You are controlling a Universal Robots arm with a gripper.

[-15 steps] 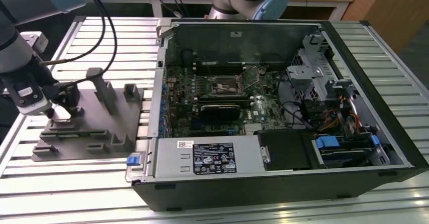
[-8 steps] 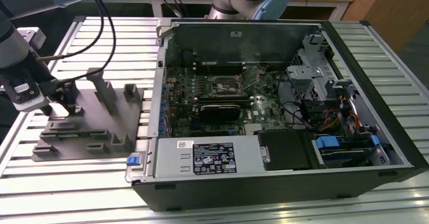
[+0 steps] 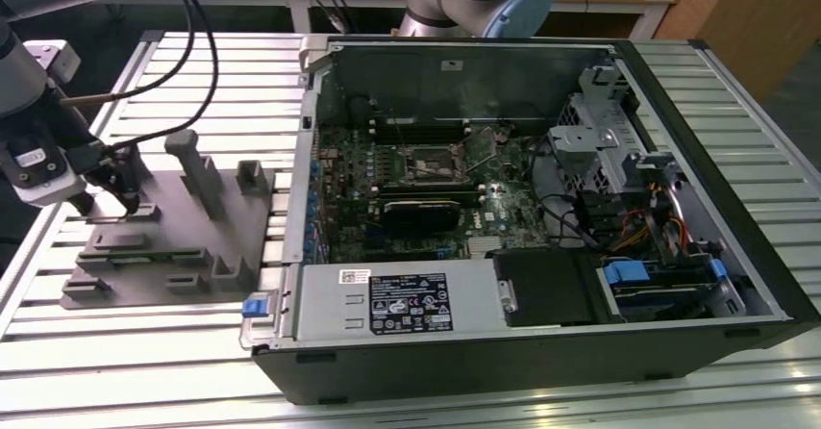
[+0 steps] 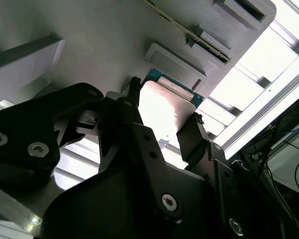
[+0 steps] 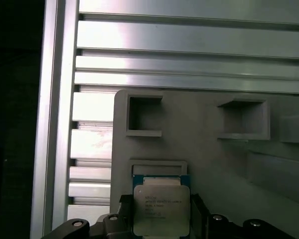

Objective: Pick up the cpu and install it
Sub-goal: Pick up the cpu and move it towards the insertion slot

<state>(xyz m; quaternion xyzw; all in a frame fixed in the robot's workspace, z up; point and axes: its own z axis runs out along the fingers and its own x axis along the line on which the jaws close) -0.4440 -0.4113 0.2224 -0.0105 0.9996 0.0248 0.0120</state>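
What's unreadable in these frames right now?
- First wrist view: lower edge of the cpu cut off by the picture's edge.
- Second wrist view: glare washes out its top; the pincer covers its near side.
- Exterior view: the arm hides the grey fixture corner beneath it; motherboard socket detail too small.

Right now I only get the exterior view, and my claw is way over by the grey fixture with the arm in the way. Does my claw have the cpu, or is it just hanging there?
Observer: It has it. In the second wrist view the claw presses a finger against each of two opposite edges of the cpu.
Operator: Which side is showing?
Observer: In the first wrist view its silver metal top faces the camera, and a green board edge peeks out along one side.
Operator: Is it lifted off?
Observer: I cannot tell. It is right beside a raised frame on the grey fixture.
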